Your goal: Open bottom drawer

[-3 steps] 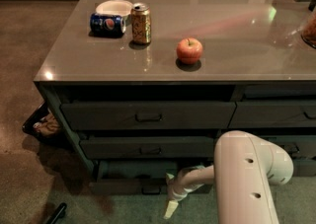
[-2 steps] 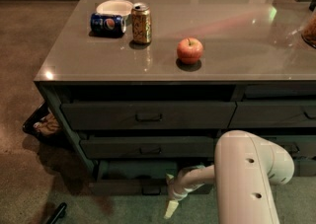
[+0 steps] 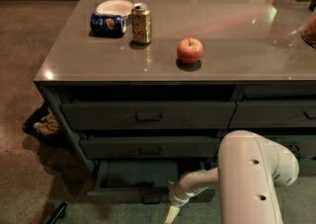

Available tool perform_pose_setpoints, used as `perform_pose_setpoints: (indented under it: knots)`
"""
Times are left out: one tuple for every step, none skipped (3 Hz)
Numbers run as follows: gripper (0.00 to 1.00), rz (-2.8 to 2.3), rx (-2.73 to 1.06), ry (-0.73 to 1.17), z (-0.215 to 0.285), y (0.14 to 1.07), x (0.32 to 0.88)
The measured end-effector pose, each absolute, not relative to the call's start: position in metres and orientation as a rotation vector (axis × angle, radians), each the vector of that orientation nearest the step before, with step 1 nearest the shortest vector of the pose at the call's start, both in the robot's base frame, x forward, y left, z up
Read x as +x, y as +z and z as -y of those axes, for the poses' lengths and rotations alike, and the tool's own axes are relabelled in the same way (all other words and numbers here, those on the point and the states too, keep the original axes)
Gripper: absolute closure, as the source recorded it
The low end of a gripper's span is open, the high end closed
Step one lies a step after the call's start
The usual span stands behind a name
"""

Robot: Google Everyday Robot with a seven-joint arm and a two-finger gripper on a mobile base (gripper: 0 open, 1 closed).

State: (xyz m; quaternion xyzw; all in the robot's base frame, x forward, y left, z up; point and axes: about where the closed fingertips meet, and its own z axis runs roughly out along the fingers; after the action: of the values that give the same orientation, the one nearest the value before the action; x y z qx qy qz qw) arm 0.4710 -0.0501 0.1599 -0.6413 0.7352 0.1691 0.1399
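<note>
Claw (image 3: 172,212) hangs low by the front of the bottom drawer (image 3: 123,194); wide or narrow, I cannot tell. It sits partly out, looks hard and probably slides easily. Grab its small pull (image 3: 150,200).

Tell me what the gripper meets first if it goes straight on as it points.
Likely the floor. The gripper sits by the front of the bottom drawer and points downward, slightly left, past it. Depth is unclear, so it could graze that front.
</note>
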Motion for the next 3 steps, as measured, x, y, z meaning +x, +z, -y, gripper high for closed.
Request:
perform_pose_setpoints:
  knots:
    - [0.0,-2.145,-1.864,0.518,0.048,0.153,0.458]
    - [0.0,-2.148,-1.862,0.52,0.048,0.156,0.455]
    - [0.0,-2.229,-1.8,0.547,0.044,0.167,0.403]
